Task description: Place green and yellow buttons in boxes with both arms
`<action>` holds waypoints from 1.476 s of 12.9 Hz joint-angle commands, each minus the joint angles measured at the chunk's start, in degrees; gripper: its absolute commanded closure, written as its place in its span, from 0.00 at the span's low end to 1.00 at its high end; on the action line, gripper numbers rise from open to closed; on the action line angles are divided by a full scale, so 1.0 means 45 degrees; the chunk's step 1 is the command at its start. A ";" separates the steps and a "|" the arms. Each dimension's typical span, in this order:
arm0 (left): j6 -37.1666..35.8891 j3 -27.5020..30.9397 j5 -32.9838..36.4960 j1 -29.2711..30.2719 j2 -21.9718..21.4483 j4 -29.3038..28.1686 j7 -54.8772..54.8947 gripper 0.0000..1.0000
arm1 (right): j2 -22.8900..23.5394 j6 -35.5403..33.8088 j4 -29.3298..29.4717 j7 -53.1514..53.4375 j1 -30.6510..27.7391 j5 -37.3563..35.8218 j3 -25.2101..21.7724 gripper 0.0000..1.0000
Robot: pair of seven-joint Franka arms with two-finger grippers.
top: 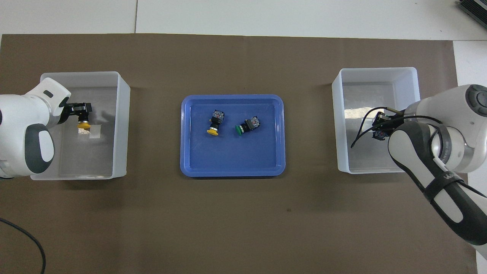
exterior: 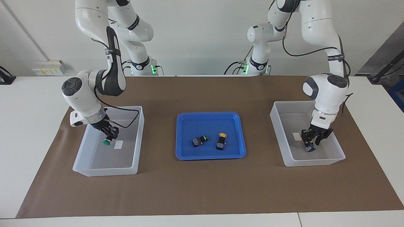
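My right gripper is shut on a green button and holds it low inside the box at the right arm's end; the gripper also shows in the overhead view. My left gripper is letting go of a yellow button low inside the other box, near its white label. In the facing view only that button's blue body shows. One green button and one yellow button lie on their sides in the blue tray.
The blue tray sits mid-table between the two boxes on a brown mat. Two smaller arm bases with green lights stand at the robots' edge of the table.
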 commanded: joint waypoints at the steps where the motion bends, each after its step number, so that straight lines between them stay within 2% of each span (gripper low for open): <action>1: -0.0123 0.0032 0.0254 -0.0008 -0.0347 0.0243 0.0070 0.00 | -0.0070 0.0234 -0.0102 -0.0182 -0.0146 0.0251 0.0104 0.00; 5: -0.2697 0.0013 0.0254 -0.0963 -0.1400 0.0887 -0.0047 0.00 | -0.0635 -0.0875 0.1007 -0.0163 0.0088 0.0055 0.0239 0.00; 8: -0.4359 -0.0045 0.0254 -0.2269 -0.1696 0.1531 -0.0415 0.00 | -0.0617 -0.2128 0.2551 0.0808 0.1121 -0.0022 0.0240 0.00; 10: -0.4091 -0.0104 0.0254 -0.3382 -0.1696 0.1417 -0.0983 0.00 | -0.0500 -0.2403 0.3158 0.2873 0.2173 -0.0217 0.0240 0.00; 13: -0.3604 -0.0104 0.0254 -0.4905 -0.1483 0.1279 -0.2209 0.02 | -0.0092 -0.1801 0.3452 0.7011 0.3832 -0.0024 0.0279 0.00; 16: -0.2103 -0.0104 0.0254 -0.6351 -0.0625 0.1260 -0.3850 0.05 | 0.0748 -0.0805 0.3784 1.0044 0.4813 0.0443 0.0299 0.00; 19: 0.0044 -0.0104 0.0234 -0.7251 0.0681 0.1395 -0.5511 0.12 | 0.1568 0.0737 0.3883 1.1844 0.5556 0.2335 0.0280 0.00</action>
